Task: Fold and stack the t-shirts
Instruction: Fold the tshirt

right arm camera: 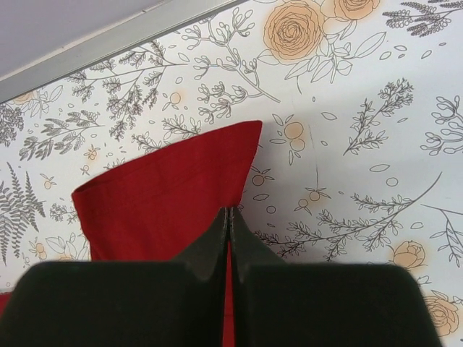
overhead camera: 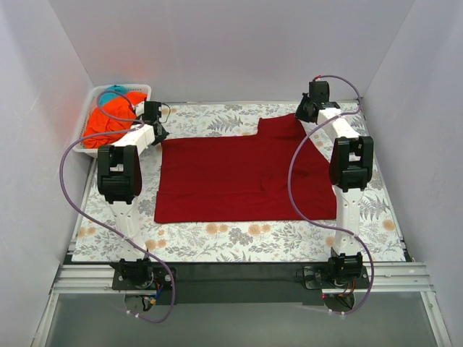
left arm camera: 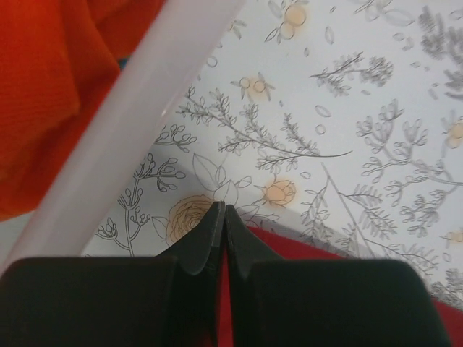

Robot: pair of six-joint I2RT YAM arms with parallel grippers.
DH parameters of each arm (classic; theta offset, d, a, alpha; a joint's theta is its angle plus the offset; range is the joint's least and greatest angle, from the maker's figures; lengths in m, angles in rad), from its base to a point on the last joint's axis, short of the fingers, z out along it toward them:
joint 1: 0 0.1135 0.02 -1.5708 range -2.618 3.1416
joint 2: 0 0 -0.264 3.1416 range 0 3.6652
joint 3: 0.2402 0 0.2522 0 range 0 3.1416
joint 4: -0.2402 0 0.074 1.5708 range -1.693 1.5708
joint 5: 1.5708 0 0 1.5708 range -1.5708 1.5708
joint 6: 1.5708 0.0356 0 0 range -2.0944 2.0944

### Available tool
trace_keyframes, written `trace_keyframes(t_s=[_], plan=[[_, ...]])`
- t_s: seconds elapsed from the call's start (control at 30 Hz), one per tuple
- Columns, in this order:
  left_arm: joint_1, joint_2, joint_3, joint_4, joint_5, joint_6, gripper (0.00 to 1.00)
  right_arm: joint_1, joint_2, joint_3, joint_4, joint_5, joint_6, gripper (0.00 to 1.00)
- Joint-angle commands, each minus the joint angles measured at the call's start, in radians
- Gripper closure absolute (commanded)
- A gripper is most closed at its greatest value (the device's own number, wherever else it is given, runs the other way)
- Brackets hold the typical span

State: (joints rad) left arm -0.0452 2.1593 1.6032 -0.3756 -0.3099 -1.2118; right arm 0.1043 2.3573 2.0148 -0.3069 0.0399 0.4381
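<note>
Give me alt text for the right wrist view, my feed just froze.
The right gripper, jaws shut, sits with its tips at the edge of a sleeve of the dark red t-shirt; whether it pinches the cloth is unclear. The sleeve is partly raised off the floral tablecloth.

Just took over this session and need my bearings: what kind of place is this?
Probably a lab test booth, not a home: plain white walls box in the work area, an aluminium rail frame carries the arm bases, and only a floral tablecloth looks domestic.
</note>
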Motion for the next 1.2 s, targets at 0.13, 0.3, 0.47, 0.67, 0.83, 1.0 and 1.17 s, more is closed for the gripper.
trace_keyframes(t_s=[0.13, 0.3, 0.47, 0.67, 0.83, 1.0, 1.17], plan=[[0.005, -0.111, 0.017, 0.055, -0.035, 0.006, 1.0, -0.006, -0.064, -0.005, 0.037, -0.018, -0.009, 0.99], [0.005, -0.124, 0.006, 0.056, -0.018, -0.002, 1.0, -0.006, -0.082, -0.025, 0.035, -0.026, -0.01, 0.99], [0.005, -0.176, -0.054, 0.067, -0.024, -0.006, 1.0, -0.009, -0.147, -0.089, 0.046, -0.025, -0.016, 0.99], [0.005, -0.234, -0.089, 0.072, -0.02, -0.002, 1.0, -0.025, -0.243, -0.212, 0.071, -0.025, -0.022, 0.99], [0.005, -0.277, -0.114, 0.07, -0.018, 0.009, 1.0, -0.034, -0.315, -0.286, 0.091, -0.034, -0.027, 0.99], [0.005, -0.338, -0.173, 0.063, -0.014, 0.005, 1.0, -0.04, -0.368, -0.352, 0.094, -0.031, -0.025, 0.99], [0.005, -0.395, -0.224, 0.055, -0.009, -0.003, 1.0, -0.041, -0.432, -0.416, 0.097, -0.032, -0.029, 0.99]])
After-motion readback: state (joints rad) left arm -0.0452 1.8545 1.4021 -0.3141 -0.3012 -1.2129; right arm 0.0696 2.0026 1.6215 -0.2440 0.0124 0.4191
